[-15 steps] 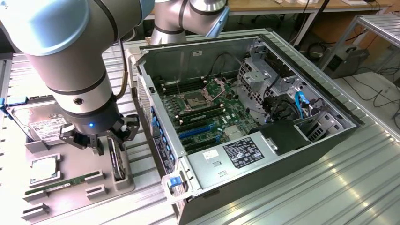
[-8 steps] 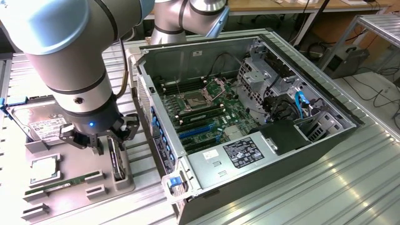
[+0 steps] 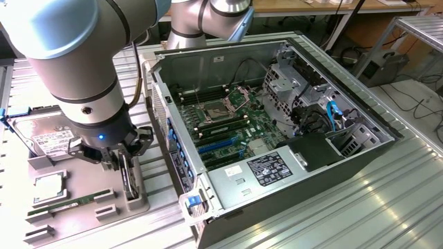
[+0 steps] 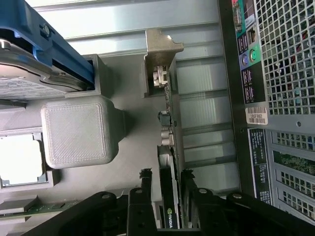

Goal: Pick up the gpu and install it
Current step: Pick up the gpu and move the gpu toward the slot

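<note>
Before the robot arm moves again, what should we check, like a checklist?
1. Jaws either side of the slim black graphics card with silver end bracket: ok.
2. Jaws squeezing the card: not ok, a gap shows.
3. Card upright in its grey plastic holder: ok.
4. Black metal computer case open: ok.
5. Blue plastic slots inside bare: ok.
6. Card loose enough to lift: cannot tell.

The gpu (image 4: 169, 196) has a matt black shroud and a bare metal bracket. Its grey holder (image 4: 78, 132) is rough, layered plastic, and the table (image 3: 360, 207) is ribbed, shiny metal.
</note>
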Robot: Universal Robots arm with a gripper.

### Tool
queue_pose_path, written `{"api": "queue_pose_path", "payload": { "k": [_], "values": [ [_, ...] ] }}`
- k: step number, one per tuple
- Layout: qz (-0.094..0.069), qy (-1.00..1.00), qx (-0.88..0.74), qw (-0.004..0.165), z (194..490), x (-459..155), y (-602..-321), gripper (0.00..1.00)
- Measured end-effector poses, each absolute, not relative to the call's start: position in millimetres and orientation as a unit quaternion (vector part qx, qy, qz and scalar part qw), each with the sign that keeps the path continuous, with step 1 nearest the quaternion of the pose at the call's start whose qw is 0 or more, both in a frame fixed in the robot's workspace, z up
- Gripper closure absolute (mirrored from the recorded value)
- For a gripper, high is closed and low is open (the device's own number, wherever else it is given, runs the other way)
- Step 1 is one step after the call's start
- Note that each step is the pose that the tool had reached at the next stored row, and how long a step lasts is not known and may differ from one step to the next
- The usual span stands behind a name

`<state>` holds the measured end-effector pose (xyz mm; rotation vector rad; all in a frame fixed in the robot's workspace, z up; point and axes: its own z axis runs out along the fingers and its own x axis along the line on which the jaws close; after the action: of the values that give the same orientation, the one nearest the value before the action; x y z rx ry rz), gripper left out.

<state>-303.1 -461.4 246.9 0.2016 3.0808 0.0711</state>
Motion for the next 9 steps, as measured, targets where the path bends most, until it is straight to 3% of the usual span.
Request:
{"api": "queue_pose_path", "payload": {
  "k": [1,4,9],
  "values": [
    [0.023,0.997,0.065,0.027,246.9,-303.1,-461.4,0.67],
    [0.023,0.997,0.065,0.027,246.9,-303.1,-461.4,0.73],
    [0.023,0.998,0.051,0.026,247.0,-302.5,-461.5,0.73]
  ]
}}
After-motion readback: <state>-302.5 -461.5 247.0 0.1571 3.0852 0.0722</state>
